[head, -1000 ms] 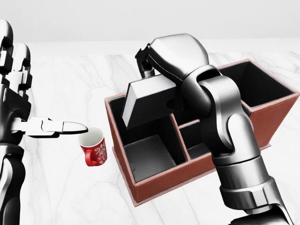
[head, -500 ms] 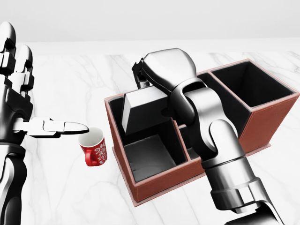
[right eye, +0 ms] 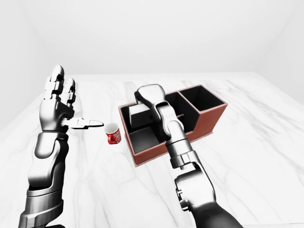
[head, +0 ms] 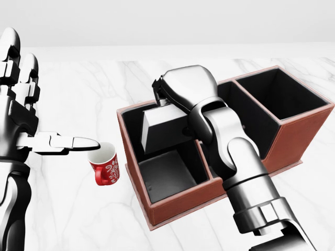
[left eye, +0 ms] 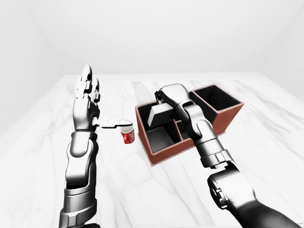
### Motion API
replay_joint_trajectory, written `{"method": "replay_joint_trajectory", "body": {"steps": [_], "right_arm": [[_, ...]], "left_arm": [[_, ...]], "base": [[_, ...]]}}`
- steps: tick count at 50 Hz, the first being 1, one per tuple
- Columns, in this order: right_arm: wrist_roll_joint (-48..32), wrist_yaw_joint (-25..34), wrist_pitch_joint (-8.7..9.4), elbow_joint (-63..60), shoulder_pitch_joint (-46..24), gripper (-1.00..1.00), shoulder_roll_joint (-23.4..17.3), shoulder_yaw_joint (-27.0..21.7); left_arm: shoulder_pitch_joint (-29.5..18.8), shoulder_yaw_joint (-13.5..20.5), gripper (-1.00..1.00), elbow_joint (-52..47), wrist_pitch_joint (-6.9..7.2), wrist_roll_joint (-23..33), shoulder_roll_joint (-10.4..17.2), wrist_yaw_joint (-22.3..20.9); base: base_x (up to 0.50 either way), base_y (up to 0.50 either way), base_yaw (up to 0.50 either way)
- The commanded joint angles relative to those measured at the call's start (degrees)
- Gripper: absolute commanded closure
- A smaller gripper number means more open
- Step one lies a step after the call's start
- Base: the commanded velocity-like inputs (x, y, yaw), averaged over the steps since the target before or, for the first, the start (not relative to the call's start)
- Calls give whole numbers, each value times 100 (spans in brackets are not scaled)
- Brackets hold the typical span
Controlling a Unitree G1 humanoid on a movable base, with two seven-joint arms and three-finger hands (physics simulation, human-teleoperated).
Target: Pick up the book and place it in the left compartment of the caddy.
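White-veined marble tabletop (left eye: pixel 142 190) runs out to plain pale walls, bare stretches all round the brown caddy (head: pixel 293 141). The right hand (head: pixel 170 94) grips the grey book (head: pixel 162 128), tilted inside the caddy's left compartment. The left hand (head: pixel 21 104) stands spread, empty, its thumb just above a red mug (head: pixel 104 164).

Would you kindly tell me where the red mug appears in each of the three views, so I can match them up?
Left-eye view: red mug left of centre, just left of the caddy.
Head view: lower left of centre, at the caddy's left wall.
Right-eye view: left of centre, left of the caddy.
Shared landmark: the left robot hand, whose pointing finger hangs just above the mug.
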Motion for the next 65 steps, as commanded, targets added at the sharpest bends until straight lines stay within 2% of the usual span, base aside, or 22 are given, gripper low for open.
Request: {"method": "replay_joint_trajectory", "body": {"steps": [1,65], "right_arm": [[-42,-451,0,252,-36,100,15,-57],[-439,-2253,0,2572,-396,100,349,247]], "left_arm": [[6,-3,-100,30,0,-1,-4,-2],[105,-29,-100,89,0,3,-54,0]], "base": [[0,0,0],[0,0,0]]}}
